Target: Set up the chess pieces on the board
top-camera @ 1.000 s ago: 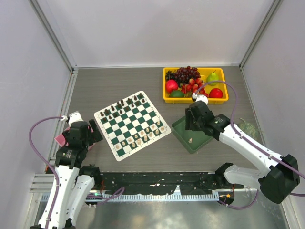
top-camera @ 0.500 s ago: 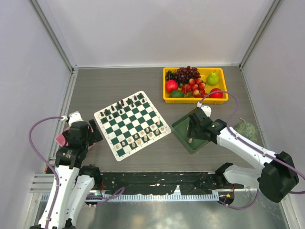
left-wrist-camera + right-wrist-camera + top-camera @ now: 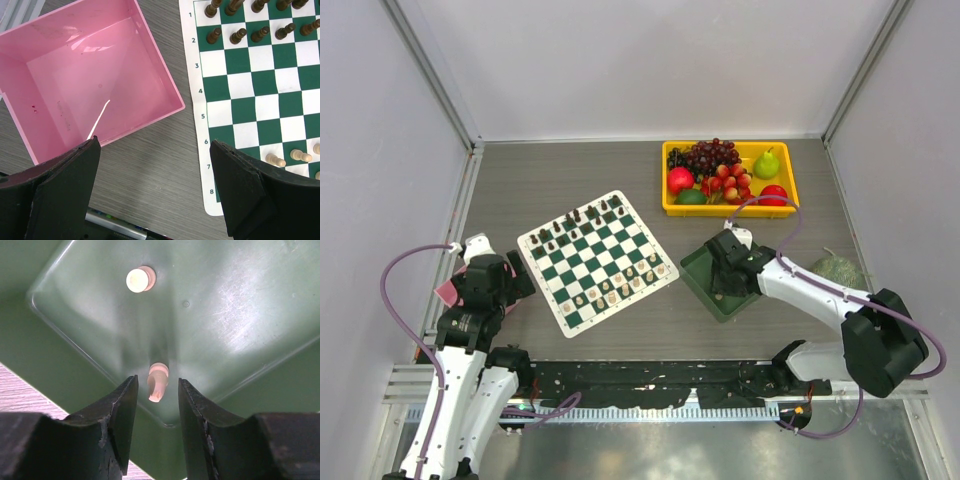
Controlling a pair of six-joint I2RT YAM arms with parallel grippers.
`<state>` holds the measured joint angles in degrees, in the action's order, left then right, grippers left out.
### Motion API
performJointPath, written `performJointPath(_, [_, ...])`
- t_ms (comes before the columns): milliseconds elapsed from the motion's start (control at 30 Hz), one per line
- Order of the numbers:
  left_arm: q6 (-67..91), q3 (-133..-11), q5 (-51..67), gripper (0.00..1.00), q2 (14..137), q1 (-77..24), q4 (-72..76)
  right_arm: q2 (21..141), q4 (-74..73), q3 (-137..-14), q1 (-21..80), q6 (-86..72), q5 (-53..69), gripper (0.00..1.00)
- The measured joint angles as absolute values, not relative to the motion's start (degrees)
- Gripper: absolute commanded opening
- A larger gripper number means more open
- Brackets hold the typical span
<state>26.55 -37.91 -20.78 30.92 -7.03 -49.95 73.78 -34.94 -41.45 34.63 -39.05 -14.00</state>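
My right gripper [image 3: 157, 390] straddles the cream chess piece [image 3: 158, 377] standing on the green tray [image 3: 240, 315] floor, jaws narrowly apart, not yet touching it, its long axis parallel to them.

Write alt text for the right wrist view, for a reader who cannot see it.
The right claw hangs open around a cream chess piece in the green tray, a gap on each side. A second cream piece stands beyond it.
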Motion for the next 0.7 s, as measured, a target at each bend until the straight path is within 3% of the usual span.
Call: performJointPath(700, [26.55,-37.91,-20.75,0.99,31.16,-7.03,-49.95,74.19,-35.48,-41.45,35.40,-40.49,-14.02,0.36])
